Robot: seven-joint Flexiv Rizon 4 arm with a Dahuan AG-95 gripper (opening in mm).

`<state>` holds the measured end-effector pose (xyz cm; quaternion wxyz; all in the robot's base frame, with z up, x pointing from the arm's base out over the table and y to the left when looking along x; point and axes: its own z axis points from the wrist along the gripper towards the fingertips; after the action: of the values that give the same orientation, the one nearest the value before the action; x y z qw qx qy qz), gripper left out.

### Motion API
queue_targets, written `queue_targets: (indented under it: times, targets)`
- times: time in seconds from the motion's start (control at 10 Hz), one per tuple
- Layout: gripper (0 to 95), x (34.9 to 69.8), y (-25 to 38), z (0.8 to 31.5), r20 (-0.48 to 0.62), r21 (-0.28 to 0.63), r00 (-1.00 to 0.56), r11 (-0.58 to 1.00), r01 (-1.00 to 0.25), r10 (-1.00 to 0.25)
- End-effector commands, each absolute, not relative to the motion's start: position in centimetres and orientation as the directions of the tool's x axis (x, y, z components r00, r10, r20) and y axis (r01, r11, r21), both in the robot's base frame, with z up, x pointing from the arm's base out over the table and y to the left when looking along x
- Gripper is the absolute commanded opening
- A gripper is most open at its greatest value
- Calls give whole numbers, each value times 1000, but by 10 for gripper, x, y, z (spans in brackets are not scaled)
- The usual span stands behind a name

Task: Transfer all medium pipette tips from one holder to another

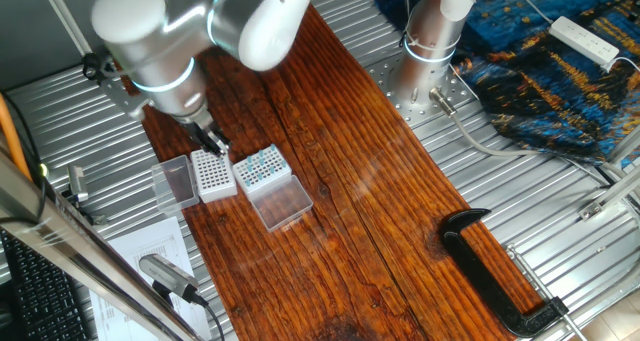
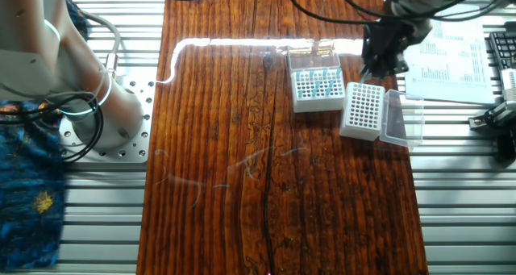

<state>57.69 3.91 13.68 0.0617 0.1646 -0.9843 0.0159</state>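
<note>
The medium pipette tips (image 1: 261, 164) (image 2: 316, 83) show as teal dots in the grid of one white-sided holder (image 1: 266, 180) (image 2: 318, 103), whose clear lid (image 1: 283, 204) lies open beside it. Next to it stands the other white-sided holder (image 1: 214, 175) (image 2: 362, 112). Its grid shows dark holes, and its smoky lid (image 1: 175, 181) (image 2: 401, 118) is folded open. My gripper (image 1: 211, 141) (image 2: 372, 72) hangs just over the far edge of this other holder, fingers pointing down. The dark fingers stand close together, and any tip between them is too small to make out.
A black clamp (image 1: 497, 273) lies on the wooden board near its right edge. Printed paper (image 2: 448, 59) and a small device (image 1: 167, 274) sit beyond the holders. The arm's base (image 1: 430, 41) stands at the back on the metal table.
</note>
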Motion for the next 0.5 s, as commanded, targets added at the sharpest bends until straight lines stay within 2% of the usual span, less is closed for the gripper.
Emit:
queue_targets:
  times: [0.1, 0.5]
  targets:
    - [0, 568, 35, 136, 125, -6, -933, 940, -340, -336]
    - [0, 557, 35, 131, 129, 1, -932, 940, -342, -340]
